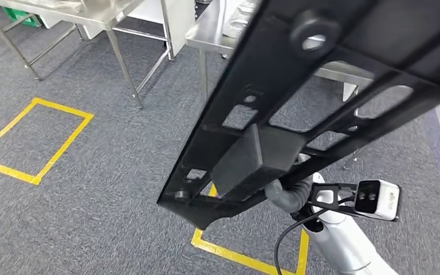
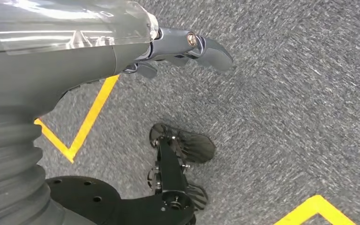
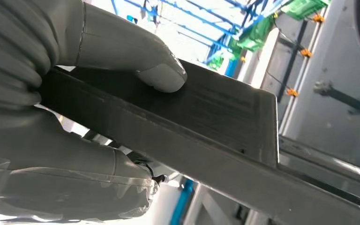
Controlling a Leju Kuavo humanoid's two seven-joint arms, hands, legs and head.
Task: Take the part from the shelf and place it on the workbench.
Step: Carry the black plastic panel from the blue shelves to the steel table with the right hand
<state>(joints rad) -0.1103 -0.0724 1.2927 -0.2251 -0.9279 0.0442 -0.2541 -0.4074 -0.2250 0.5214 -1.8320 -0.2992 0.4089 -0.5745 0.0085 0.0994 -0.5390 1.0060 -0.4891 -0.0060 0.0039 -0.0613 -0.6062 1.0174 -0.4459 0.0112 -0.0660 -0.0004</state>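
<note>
Carry phase by the look of it, and the head view is dominated by the long black plastic frame part with cut-out windows [image 1: 298,114], slanting from the lower middle of the frame up to the upper right corner, well off the floor. Down at lower right the right hand [image 1: 289,192] sits under the part's lower end, mostly hidden behind a boxy block on it. Across the top of the frame stand the stainless steel benches [image 1: 212,34], upper left and upper centre, with grey carpet [image 1: 103,189] and yellow floor tape [image 1: 34,137] between robot and steel.

Over to the left wrist view: the left hand [image 2: 178,49] hangs above the carpet, upper centre of the frame, fingers stretched out open and holding nothing.

Right wrist view now, and here's the grip: pale thumb [image 3: 161,75] pressed flat on the part's dark face at upper left, fingers wrapped beneath, clamped on the edge.

My read: a one-handed hold near one end of a long piece means leverage works against the grip. Best to keep it firm, keep turns slow, watch the far end near bench legs, and land the free end on steel first before letting go.
</note>
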